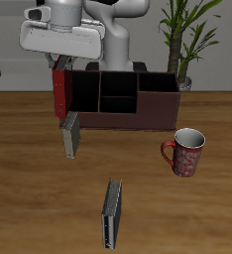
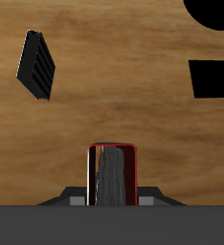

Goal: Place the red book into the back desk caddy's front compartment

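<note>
My gripper (image 1: pixel 58 65) is shut on the red book (image 1: pixel 58 91), which it holds upright by the top edge. The book hangs just outside one short end of the back desk caddy (image 1: pixel 158 117), a low maroon box with black dividers. The front compartment (image 1: pixel 116 104) is a small cell in the caddy's middle column and looks empty. In the wrist view the red book (image 2: pixel 111 172) shows its dark grey page edges between my fingers, with the gripper (image 2: pixel 111 193) closed around it and the wooden table far below.
A slim grey book (image 1: pixel 70 134) (image 2: pixel 37 65) stands on the table just in front of the held book. Another grey book (image 1: pixel 111 213) stands near the table's front edge. A red patterned mug (image 1: pixel 185 151) stands beside the caddy's other end, with a potted plant (image 1: pixel 187 40) behind it.
</note>
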### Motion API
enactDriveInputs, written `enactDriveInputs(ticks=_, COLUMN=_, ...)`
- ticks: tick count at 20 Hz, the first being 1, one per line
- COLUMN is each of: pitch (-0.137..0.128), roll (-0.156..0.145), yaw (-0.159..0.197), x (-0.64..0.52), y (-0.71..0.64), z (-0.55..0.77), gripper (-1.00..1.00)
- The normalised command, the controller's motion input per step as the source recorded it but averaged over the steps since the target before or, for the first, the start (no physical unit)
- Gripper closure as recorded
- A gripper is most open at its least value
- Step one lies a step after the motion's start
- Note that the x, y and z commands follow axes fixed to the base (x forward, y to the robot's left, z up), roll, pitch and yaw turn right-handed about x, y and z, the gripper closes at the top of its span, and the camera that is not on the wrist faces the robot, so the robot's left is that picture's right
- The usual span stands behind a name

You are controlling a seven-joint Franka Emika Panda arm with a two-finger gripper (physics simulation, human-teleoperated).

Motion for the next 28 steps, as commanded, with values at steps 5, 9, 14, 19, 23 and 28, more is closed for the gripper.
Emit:
enactDriveInputs(ticks=5, pitch=-0.051, roll=-0.012, yaw=0.039, x=-0.43, y=0.17, z=0.33, gripper=1.00)
enactDriveInputs(ticks=9, pitch=-0.034, roll=-0.002, yaw=0.042, x=-0.53, y=0.25, z=0.29, gripper=1.00)
enactDriveInputs(ticks=14, pitch=-0.019, roll=0.114, yaw=0.066, x=-0.53, y=0.40, z=0.13, gripper=1.00)
enactDriveInputs(ticks=19, pitch=-0.040, roll=0.059, yaw=0.052, x=-0.59, y=0.35, z=0.06, gripper=1.00)
enactDriveInputs(ticks=23, pitch=0.001, roll=-0.011, yaw=0.006, x=-0.34, y=0.04, z=0.03, gripper=1.00)
enactDriveInputs(ticks=28, pitch=0.009, roll=-0.060, yaw=0.016, x=-0.32, y=0.01, z=-0.05, gripper=1.00)
